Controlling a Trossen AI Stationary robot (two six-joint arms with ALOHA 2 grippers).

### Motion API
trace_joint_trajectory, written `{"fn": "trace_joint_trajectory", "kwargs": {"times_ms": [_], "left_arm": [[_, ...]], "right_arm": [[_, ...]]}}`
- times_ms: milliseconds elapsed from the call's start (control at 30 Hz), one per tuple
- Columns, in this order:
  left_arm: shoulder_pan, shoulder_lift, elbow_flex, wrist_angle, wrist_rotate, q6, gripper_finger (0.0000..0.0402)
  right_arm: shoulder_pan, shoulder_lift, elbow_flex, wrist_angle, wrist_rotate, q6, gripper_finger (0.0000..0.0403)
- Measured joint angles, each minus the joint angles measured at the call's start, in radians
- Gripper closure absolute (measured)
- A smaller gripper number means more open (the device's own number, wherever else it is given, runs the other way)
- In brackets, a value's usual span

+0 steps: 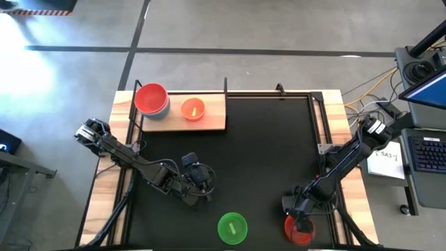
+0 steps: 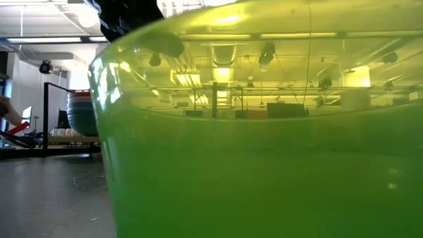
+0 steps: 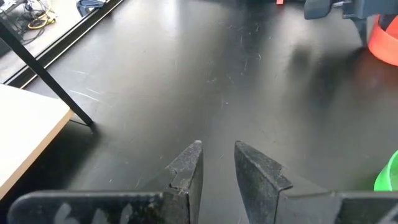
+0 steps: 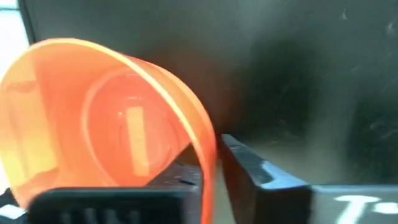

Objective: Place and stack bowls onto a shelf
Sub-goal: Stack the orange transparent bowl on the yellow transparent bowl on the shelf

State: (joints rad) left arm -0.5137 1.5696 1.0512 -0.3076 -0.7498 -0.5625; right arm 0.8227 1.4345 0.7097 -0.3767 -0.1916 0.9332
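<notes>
The wooden shelf [image 1: 209,118] stands at the far left of the table. On it a red bowl [image 1: 150,96] is nested in a blue-grey bowl [image 1: 159,111], with an orange bowl [image 1: 192,109] beside them. A green bowl [image 1: 232,228] rests on its base near the front edge and fills the low view [image 2: 264,165]. My right gripper [image 1: 298,222] is at the front right, shut on an orange-red bowl [image 1: 298,233]. My left gripper [image 1: 205,183] hovers left of the middle of the table, open a little and empty [image 3: 217,158]. My right gripper holds the orange-red bowl by its wall at the rim [image 4: 208,155], one finger inside the bowl and one finger [image 4: 249,165] outside. The bowl sits tilted, its opening turned toward the wrist camera. Whether it still rests on the table I cannot tell.
The shelf's board corner [image 3: 25,130] and a black post [image 3: 50,74] lie close to my left gripper. The stacked bowls show at the left of the low view [image 2: 82,112]. Bare black tabletop [image 1: 265,153] lies between the two arms and the shelf.
</notes>
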Motion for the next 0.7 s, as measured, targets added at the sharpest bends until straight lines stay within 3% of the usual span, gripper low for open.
{"fn": "trace_joint_trajectory", "kwargs": {"times_ms": [100, 333, 467, 700], "left_arm": [[0.000, 0.000, 0.000, 0.001, 0.000, 0.000, 0.0327], [0.000, 0.000, 0.000, 0.002, 0.000, -0.005, 0.0327], [0.000, 0.000, 0.000, 0.025, 0.000, -0.008, 0.0327], [0.004, 0.000, 0.000, 0.064, -0.001, -0.005, 0.0327]], "right_arm": [[-0.011, -0.012, 0.000, -0.003, -0.017, 0.035, 0.0388], [-0.050, -0.093, 0.000, -0.006, 0.030, 0.060, 0.0394], [-0.093, -0.159, 0.000, -0.006, 0.218, 0.029, 0.0394], [-0.197, -0.215, 0.000, -0.004, 0.698, -0.014, 0.0394]]}}
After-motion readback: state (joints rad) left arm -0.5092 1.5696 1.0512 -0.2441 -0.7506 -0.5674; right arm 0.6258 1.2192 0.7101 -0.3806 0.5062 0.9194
